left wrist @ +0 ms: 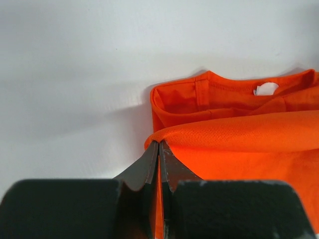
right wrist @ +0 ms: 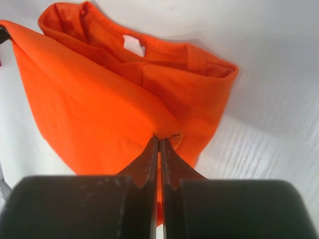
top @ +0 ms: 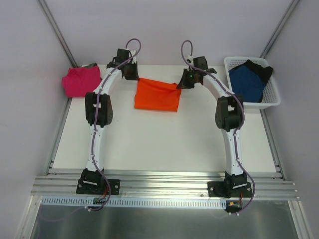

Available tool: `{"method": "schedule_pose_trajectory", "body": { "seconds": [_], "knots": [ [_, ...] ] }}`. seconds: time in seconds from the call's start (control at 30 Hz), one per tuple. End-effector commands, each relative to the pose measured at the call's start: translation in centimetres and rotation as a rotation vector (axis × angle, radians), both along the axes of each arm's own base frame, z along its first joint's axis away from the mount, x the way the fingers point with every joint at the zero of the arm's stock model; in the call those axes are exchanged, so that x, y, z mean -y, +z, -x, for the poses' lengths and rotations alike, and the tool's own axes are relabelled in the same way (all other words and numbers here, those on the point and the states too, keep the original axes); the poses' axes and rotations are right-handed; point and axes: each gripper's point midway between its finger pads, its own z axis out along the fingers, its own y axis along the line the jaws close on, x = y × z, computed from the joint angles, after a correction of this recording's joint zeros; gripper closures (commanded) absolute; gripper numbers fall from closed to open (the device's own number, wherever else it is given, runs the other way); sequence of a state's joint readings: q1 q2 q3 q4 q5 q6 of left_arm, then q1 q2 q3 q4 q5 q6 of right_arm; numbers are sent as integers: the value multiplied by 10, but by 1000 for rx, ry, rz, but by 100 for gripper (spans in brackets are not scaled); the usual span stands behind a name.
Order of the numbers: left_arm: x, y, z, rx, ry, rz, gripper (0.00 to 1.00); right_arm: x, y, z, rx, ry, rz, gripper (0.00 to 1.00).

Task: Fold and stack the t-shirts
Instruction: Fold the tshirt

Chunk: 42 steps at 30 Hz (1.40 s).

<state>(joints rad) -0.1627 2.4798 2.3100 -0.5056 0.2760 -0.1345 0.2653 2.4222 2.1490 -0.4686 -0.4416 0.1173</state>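
The orange t-shirt (top: 157, 96) lies at the far middle of the table, its near half doubled over toward the collar. My left gripper (top: 135, 75) is shut on its left fold corner (left wrist: 162, 139). My right gripper (top: 181, 82) is shut on its right fold corner (right wrist: 164, 133). The collar and white label show beyond the lifted fold in both wrist views (left wrist: 265, 88) (right wrist: 133, 45). The magenta-pink t-shirt (top: 80, 81) lies folded at the far left corner. The dark blue t-shirt (top: 247, 81) and the black t-shirt (top: 262, 68) lie in the basket.
A white mesh basket (top: 273, 97) stands at the far right corner. A grey cloth edge (top: 90, 65) shows behind the pink shirt. Metal rails (top: 164, 185) run along the table's near edge. White walls close in at the back and sides.
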Motion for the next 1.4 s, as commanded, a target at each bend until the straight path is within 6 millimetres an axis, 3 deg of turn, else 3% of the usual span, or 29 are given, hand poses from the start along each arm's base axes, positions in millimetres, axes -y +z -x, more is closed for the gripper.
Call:
{"method": "schedule_pose_trajectory", "body": {
  "seconds": [0.0,0.03,0.13,0.3,0.33,0.37,0.4,0.43,0.47,0.53,0.57,0.6,0.67,0.7,0.77,0.8,0.87,0.9,0.93,1.0,1.07,1.2,1.37],
  "knots": [
    [-9,27,-27,126,16,-37,100,5,25,-22,100,-12,12,99],
    [-9,18,-30,121,16,-40,100,5,21,-25,101,-15,16,99],
    [-8,19,-43,163,26,-50,100,5,20,-34,120,-24,24,99],
    [-3,36,-61,257,29,-41,100,5,24,-47,158,-35,32,100],
    [-1,35,-63,266,28,-42,95,7,24,-49,164,-46,42,99],
    [-3,37,-66,278,41,-52,78,9,22,-51,164,-54,49,99],
    [-4,41,-70,297,53,-57,37,9,22,-52,164,-63,61,97],
    [-2,40,-71,302,57,-67,18,15,22,-55,173,-88,95,85],
    [-5,43,-73,314,75,-89,1,16,24,-55,177,-94,105,51],
    [-4,52,-71,326,85,-102,1,17,31,-55,188,-96,108,37],
    [-6,57,-70,331,98,-113,1,17,42,-54,201,-99,99,35],
    [-6,74,-67,351,103,-114,1,17,47,-52,205,-96,92,35],
    [-7,80,-59,340,114,-131,1,15,55,-47,203,-97,80,34],
    [-8,101,-54,364,119,-127,1,14,70,-44,221,-97,72,33],
    [-7,101,-43,342,104,-134,1,12,72,-37,206,-94,58,33],
    [-7,118,-36,358,103,-127,1,10,77,-34,208,-90,48,34],
    [-7,106,-22,304,96,-128,1,1,87,-26,208,-67,20,38],
    [-7,118,-15,310,95,-120,1,-4,92,-23,207,-61,0,39],
    [-6,109,-7,278,86,-122,1,-7,101,-19,217,-56,-9,40],
    [-6,122,6,273,86,-111,1,-21,107,-10,204,-36,-46,41],
    [-2,117,18,237,68,-84,1,-33,116,-2,200,-23,-78,41],
    [7,116,36,181,50,-25,4,-56,103,13,130,4,-128,41],
    [10,117,40,171,55,-18,5,-72,74,19,51,13,-145,41]
  ]
}}
